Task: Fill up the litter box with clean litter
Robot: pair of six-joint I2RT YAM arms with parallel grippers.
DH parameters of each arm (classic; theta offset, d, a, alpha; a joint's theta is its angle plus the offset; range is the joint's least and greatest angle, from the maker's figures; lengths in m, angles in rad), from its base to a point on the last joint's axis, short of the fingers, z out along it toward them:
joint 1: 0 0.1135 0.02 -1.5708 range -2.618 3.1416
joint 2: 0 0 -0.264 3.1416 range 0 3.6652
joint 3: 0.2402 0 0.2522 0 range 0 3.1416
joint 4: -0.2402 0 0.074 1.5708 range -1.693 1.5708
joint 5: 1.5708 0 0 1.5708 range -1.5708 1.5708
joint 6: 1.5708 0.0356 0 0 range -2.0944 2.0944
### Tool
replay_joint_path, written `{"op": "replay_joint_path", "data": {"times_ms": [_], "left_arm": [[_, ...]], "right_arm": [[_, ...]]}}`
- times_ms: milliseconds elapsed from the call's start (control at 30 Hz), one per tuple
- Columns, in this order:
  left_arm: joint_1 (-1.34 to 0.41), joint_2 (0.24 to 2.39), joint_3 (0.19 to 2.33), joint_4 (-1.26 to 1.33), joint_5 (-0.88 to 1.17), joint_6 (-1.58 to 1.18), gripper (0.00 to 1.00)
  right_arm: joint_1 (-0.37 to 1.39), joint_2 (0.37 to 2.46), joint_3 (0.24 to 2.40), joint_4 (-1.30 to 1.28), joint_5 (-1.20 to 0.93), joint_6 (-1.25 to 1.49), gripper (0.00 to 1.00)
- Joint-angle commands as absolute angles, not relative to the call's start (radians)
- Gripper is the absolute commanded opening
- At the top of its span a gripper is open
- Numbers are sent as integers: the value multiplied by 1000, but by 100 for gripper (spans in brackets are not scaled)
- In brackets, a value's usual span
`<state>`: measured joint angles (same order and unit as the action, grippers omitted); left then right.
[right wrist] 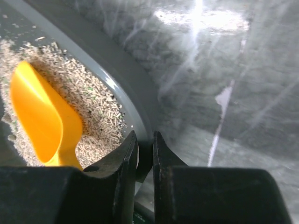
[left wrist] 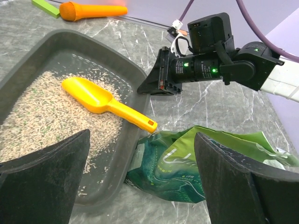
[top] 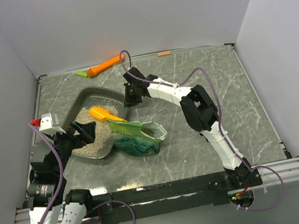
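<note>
Litter box [top: 84,94], centre-left on the bench [top: 202,79]: clean litter [top: 89,139] inside, yellow scoop [top: 103,114] atop. Right gripper [right wrist: 145,140]: jaws clenched on its upper-right rim. Left gripper [left wrist: 141,137]: jaws released. Step, likely: you reposition the box; next, keep it level.

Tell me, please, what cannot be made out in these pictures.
- Top view: the near corner of the litter box is hidden under the left gripper.
- Left wrist view: a finger covers part of the green bag; its contents do not show.
- Right wrist view: the right gripper cuts off the handle of the yellow scoop.
- Top view: the orange tool by the far wall is too small to identify.
</note>
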<state>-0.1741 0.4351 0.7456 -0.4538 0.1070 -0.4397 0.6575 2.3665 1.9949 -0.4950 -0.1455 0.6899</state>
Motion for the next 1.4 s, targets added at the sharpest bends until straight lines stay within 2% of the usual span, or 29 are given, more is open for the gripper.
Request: {"op": "replay_joint_path", "data": {"times_ms": [0, 367, 600, 733, 833, 1000, 1233, 1267, 1300, 1367], "left_arm": [[-178, 426, 747, -439, 92, -446, 97], [-179, 426, 745, -439, 94, -446, 97], [-186, 426, 746, -439, 89, -448, 97], [-190, 428, 744, -440, 83, -448, 97], [-195, 428, 744, -437, 84, -448, 97], [-198, 436, 744, -437, 89, -448, 97], [-199, 448, 746, -440, 87, -448, 97], [-199, 446, 746, -440, 84, -448, 97], [-199, 446, 746, -440, 83, -448, 97], [-201, 445, 746, -442, 81, -448, 97]], "right_arm": [[603, 2309, 1967, -586, -52, 554, 0], [494, 2119, 1685, -511, 89, 899, 0], [460, 2036, 1631, -597, 283, 1109, 0], [394, 1988, 1579, -653, 317, 1209, 0], [328, 1939, 1505, -673, 318, 1267, 0], [216, 1821, 1316, -568, 252, 1376, 0], [172, 1723, 1146, -445, 241, 1437, 0], [170, 1723, 1147, -449, 236, 1440, 3], [169, 1723, 1157, -456, 229, 1436, 16], [170, 1736, 1195, -481, 213, 1414, 29]]}}
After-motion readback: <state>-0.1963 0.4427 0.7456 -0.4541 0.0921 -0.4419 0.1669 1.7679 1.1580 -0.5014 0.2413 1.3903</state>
